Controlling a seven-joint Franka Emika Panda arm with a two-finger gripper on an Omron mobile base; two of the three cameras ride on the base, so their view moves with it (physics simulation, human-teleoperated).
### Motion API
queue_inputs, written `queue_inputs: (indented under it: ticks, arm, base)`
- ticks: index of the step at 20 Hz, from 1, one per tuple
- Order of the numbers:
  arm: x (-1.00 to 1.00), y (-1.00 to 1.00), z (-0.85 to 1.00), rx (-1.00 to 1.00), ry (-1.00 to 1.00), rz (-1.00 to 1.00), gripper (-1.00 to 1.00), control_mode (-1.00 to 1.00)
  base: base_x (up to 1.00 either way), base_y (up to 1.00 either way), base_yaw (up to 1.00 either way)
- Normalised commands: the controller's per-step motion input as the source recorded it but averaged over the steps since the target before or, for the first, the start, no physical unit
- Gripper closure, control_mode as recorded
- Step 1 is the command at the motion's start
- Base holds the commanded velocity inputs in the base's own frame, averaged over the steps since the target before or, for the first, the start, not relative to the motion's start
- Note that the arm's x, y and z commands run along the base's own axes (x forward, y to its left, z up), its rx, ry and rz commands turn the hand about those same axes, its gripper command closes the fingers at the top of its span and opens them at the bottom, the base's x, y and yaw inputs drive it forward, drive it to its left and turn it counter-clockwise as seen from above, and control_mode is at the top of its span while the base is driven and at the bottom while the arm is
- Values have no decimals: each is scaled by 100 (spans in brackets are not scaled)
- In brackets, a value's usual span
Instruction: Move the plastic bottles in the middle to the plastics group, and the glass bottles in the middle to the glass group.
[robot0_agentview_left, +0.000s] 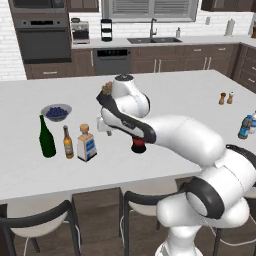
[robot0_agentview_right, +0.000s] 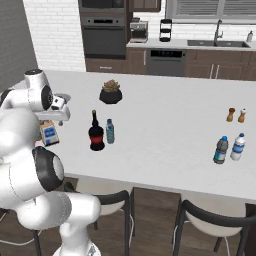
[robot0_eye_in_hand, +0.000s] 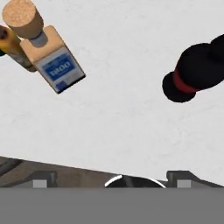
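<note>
1. The end effector hangs above the white counter with its fingertips spread wide and nothing between them.
2. The square clear bottle stands upright on the counter just beside the slim amber bottle, with the tall green bottle on the amber one's other side; the three form a row near the counter's front edge.
3. In the hand view the square bottle's tan stopper and blue-white label show clearly; the label carries a short word in pale letters on blue, too blurred to read with certainty.
4. The dark round-bellied bottle stands upright mid-counter with a red label around its belly; no writing can be made out on it.
5. Just beside it stands the small water bottle with a blue label, print illegible.
6. Well apart, toward the counter's far right end, a pair of water bottles with blue labels stand side by side.
7. Also on the counter: a bowl of blueberries behind the green bottle, a potted plant, and salt and pepper shakers.
</note>
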Motion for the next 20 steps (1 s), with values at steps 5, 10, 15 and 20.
queue_inputs:
  ticks: [5, 10, 15, 20]
  arm:
    - [-6, -87, 25, 5, 0, -18, -100, -100]
    - [0, -61, 17, 2, 0, -10, -100, -100]
    - [-6, -26, -1, -1, -2, 0, -100, -100]
    - [1, -28, 0, 0, -17, 0, -100, -100]
  base:
    - [0, 0, 0]
    - [0, 0, 0]
    - [0, 0, 0]
    - [0, 0, 0]
